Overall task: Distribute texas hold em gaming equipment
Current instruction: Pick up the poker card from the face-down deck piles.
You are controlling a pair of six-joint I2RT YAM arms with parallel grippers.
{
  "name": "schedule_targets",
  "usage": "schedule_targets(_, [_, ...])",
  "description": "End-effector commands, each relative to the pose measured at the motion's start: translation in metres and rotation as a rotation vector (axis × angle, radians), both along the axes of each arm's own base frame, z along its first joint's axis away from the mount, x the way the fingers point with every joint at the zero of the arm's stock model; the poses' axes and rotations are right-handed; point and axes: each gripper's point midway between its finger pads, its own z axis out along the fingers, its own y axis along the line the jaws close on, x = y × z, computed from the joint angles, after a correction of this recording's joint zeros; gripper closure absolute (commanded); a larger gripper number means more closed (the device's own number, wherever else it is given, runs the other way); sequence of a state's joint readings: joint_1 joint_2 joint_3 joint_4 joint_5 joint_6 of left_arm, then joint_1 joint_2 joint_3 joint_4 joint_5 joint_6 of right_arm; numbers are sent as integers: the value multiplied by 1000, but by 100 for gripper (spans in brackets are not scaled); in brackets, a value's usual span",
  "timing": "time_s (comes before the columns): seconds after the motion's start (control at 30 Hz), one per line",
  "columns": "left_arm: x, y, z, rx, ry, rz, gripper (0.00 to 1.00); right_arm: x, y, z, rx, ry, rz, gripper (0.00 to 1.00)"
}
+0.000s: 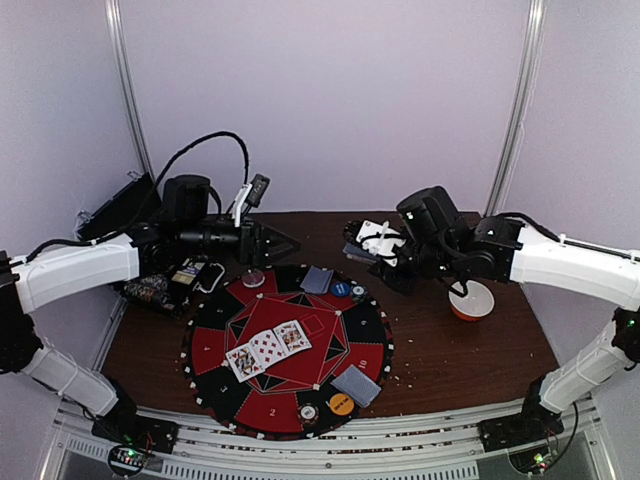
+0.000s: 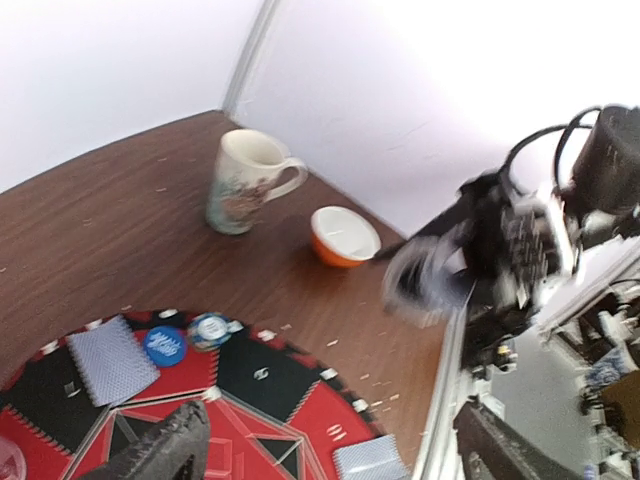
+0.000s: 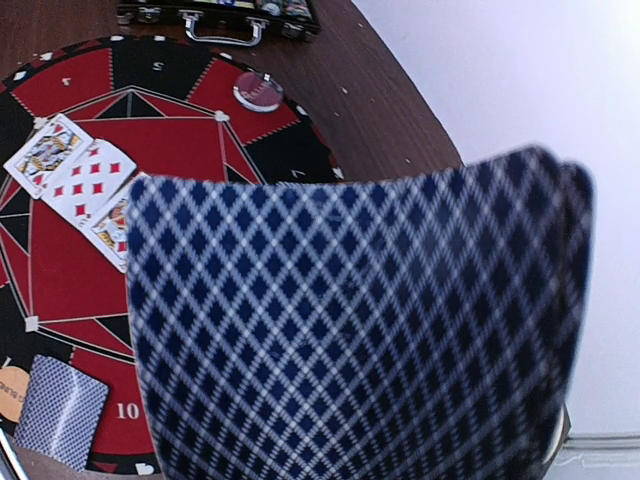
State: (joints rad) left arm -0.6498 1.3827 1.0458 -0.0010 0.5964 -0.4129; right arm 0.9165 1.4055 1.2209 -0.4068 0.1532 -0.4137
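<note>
Left pincer point(image 1: 286, 243): seen spread wide, nothing between its fingers point(image 2: 165, 450). It is hung well above the mat's far edge, pointing right, with the clear button off to its side (judged done with it, since the button lies flat).
Right pincer point(image 1: 375, 246): closed on the deck point(image 3: 350, 320), which is held raised over the far right of the desk point(image 1: 450, 370), backs toward the wrist camera. It is judged to be kept aloft so that cards can be dealt off.
Board: three cards point(image 1: 268, 348) are laid face up, side by side, at the centre of the mat point(image 1: 215, 330), as community cards would be.
Hands: one face-down pile point(image 1: 317, 279) is set at the far edge and another point(image 1: 356, 385) at the near right, each facing a seat.
Chips: a blue chip point(image 1: 341, 289) and a pale chip point(image 1: 358, 293) are set just beside the far pile; an orange chip point(image 1: 341, 404) and a striped chip point(image 1: 309, 413) lie near the other. Stakes are thus paired with hands.
Remaining: other seats are seen without cards, so more dealing is judged due.
Risk: the deck is seen bowed in the grip, and a slip is judged possible.
</note>
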Motion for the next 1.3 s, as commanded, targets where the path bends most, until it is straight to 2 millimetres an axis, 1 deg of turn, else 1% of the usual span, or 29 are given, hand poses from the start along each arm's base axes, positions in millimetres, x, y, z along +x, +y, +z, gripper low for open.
schedule_targets(0.0, [-8, -26, 20, -103, 40, -135, 8, -7, 31, 15, 31, -50, 74, 71])
schedule_targets(0.07, [-10, -31, 13, -88, 48, -156, 4, -10, 40, 12, 28, -48, 97, 71])
schedule_targets(0.13, [-16, -38, 11, -77, 34, -187, 3, -12, 48, 8, 17, -45, 114, 71])
schedule_targets(0.17, [-19, -41, 10, -71, 29, -198, 2, -13, 51, 7, 10, -44, 120, 71])
schedule_targets(0.23, [-18, -44, 7, -57, 36, -199, 3, -16, 57, 2, -4, -41, 136, 71])
schedule_targets(0.3, [-15, -46, -1, -29, 46, -186, 6, -19, 63, 1, -6, -40, 151, 71])
schedule_targets(0.4, [-10, -48, -9, 15, 43, -165, 14, -21, 70, 1, -4, -39, 169, 71])
schedule_targets(0.47, [-9, -48, -10, 20, 38, -164, 19, -22, 72, -1, -10, -37, 173, 71])
schedule_targets(0.57, [-7, -50, -11, 36, 34, -149, 23, -21, 74, -4, -17, -34, 174, 71])
schedule_targets(0.63, [-1, -48, -18, 77, 27, -117, 31, -22, 75, -5, -17, -33, 176, 71])
schedule_targets(0.67, [1, -47, -22, 100, 26, -109, 37, -22, 75, -5, -16, -33, 175, 71])
schedule_targets(0.73, [2, -44, -24, 130, 19, -100, 45, -21, 73, -4, -16, -36, 168, 71])
schedule_targets(0.93, [1, -34, -10, 134, -30, -65, 69, -20, 66, -6, -30, -47, 148, 71])
schedule_targets(1.07, [-7, -36, -7, 114, -28, -109, 83, -19, 64, -8, -33, -44, 141, 71])
schedule_targets(1.2, [-16, -38, -3, 92, -30, -153, 100, -18, 62, -6, -33, -49, 131, 71])
schedule_targets(1.27, [-16, -36, 0, 91, -41, -148, 100, -16, 60, -7, -36, -49, 125, 71])
